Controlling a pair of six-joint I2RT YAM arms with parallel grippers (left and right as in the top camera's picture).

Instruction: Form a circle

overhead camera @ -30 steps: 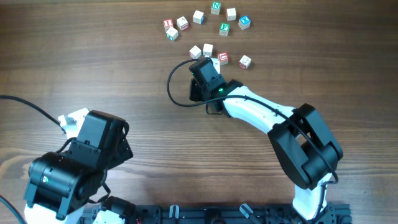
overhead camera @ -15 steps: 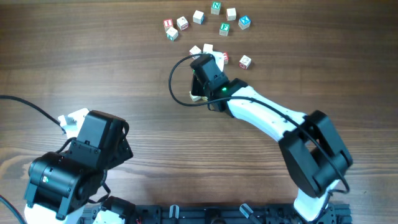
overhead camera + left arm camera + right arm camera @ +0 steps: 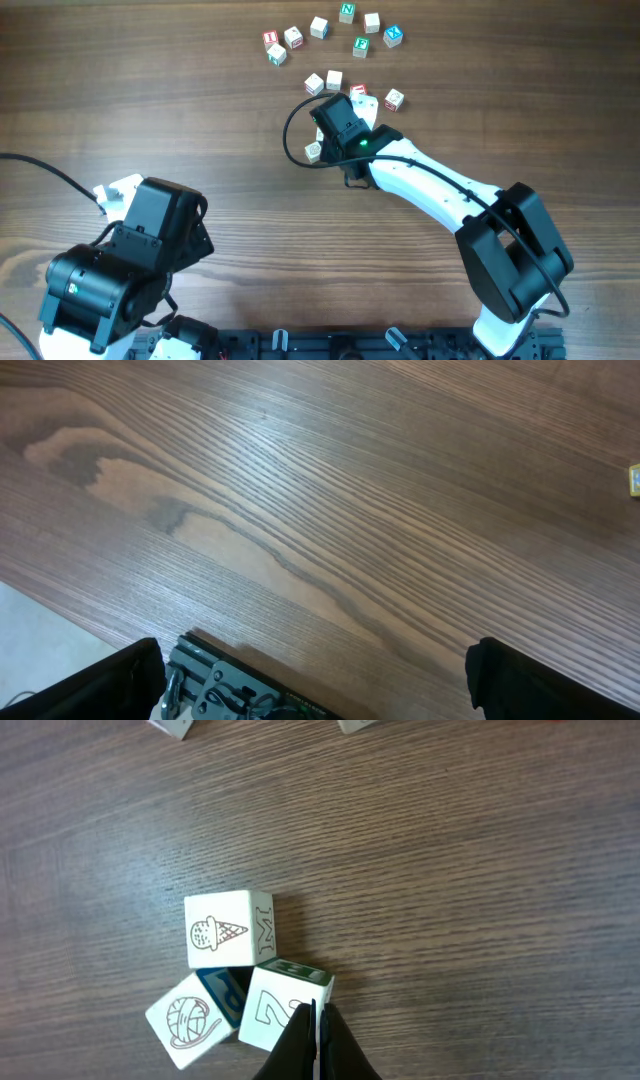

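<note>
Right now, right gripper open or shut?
Shut. In the right wrist view the right gripper fingertips meet in one point, against a cube, holding nothing.

Bright even light, soft shadows, sharp focus throughout.

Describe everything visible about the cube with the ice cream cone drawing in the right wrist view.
The ice cream cube is a small pale wooden block lying flat on the wooden table. Its top face shows a brown outline of an ice cream cone; its right side bears a brown M. Its lower edge meets two neighbouring cubes, with the shut right gripper tips just beyond them.
</note>
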